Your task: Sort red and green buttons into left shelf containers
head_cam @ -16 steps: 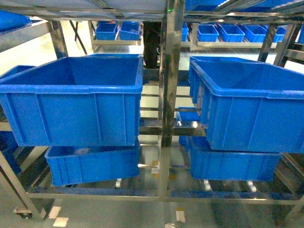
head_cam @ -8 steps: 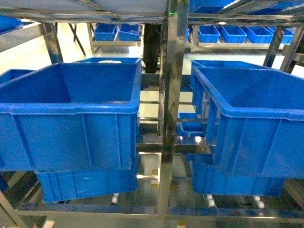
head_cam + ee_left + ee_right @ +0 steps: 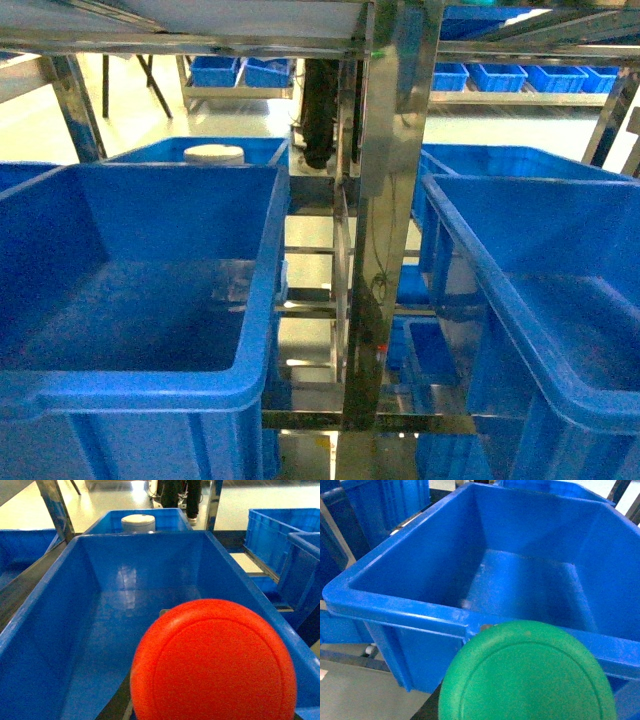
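Plastic dominates what you see: glossy, bright blue bins with thick rolled rims. In your head view the left bin (image 3: 140, 300) fills the lower left, its smooth floor throwing back pale glare, and the right bin (image 3: 540, 320) fills the lower right. A polished steel upright (image 3: 385, 230) of the shelf frame stands between them, mirror-bright and scuffed. Behind the left bin sits another blue bin (image 3: 250, 152) with a round white lid-like object (image 3: 214, 154) resting in it.

Your left wrist camera looks down into the left bin (image 3: 65, 625) from near its front rim. The red button (image 3: 215, 662) fills the lower right of that view, its round, domed cap matte and smooth with a shallow raised ring near the edge. It hangs over the front part of the bin. The pincer itself is mostly hidden behind the cap, so you cannot tell how far its jaws stand open, but they are most likely clamped on the button.

Your right wrist camera sees the green button (image 3: 527, 675) the same way, a round cap with a faint concentric ridge, sitting low in the view just at the near rim of the right bin (image 3: 410, 611). That gripper is mostly hidden too; it is most likely clamped on the button, but how far its jaws are open cannot be told. Neither arm shows in the head view.
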Controlling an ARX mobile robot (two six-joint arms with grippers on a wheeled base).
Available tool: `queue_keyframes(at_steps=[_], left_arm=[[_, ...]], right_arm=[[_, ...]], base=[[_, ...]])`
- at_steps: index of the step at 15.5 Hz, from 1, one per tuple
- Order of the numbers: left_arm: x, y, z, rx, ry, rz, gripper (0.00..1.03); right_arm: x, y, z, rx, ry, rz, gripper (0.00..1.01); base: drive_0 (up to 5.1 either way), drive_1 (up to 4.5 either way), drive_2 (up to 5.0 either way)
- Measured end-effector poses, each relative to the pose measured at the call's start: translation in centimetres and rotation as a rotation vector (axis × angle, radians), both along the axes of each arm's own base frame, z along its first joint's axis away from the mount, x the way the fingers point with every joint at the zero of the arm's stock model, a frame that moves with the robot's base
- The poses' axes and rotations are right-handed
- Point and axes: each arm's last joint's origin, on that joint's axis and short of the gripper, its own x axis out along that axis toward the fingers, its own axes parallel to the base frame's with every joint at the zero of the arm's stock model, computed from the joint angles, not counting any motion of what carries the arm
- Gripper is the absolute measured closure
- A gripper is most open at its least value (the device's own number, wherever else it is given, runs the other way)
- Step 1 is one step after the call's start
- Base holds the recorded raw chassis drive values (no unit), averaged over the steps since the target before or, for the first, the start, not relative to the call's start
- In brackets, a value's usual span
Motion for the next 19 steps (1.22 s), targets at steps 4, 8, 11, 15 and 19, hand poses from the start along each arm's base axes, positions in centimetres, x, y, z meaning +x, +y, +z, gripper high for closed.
queue_keyframes(at_steps=[4,8,11,15,19], left_arm=[[-0.1,0.0,0.2,-0.005,-0.015,0.0,0.77],[-0.1,0.0,0.2,-0.004,-0.012,0.0,0.77],[-0.1,0.0,0.2,-0.003,-0.011,0.0,0.77],[-0.1,0.0,0.2,-0.004,-0.012,0.0,0.77],[-0.1,0.0,0.2,-0.003,-0.012,0.0,0.77]], right_arm=[[0.2,0.1,0.2,-0.01,-0.021,0.005,0.75],[3.7,0.3,3.2,-0.052,-0.059,-0.014,0.75],[8.8,-0.2,3.8,-0.08,0.072,-0.03,0.75],[17.8,-1.0,1.3,-0.118,0.408,-0.02,0.75],[23.5,-1.6,-2.5,-0.077,0.709,-0.015,0.75]], base=[[0.0,0.0,0.0],[0.0,0.0,0.0],[0.0,0.0,0.0],[0.0,0.0,0.0],[0.0,0.0,0.0]])
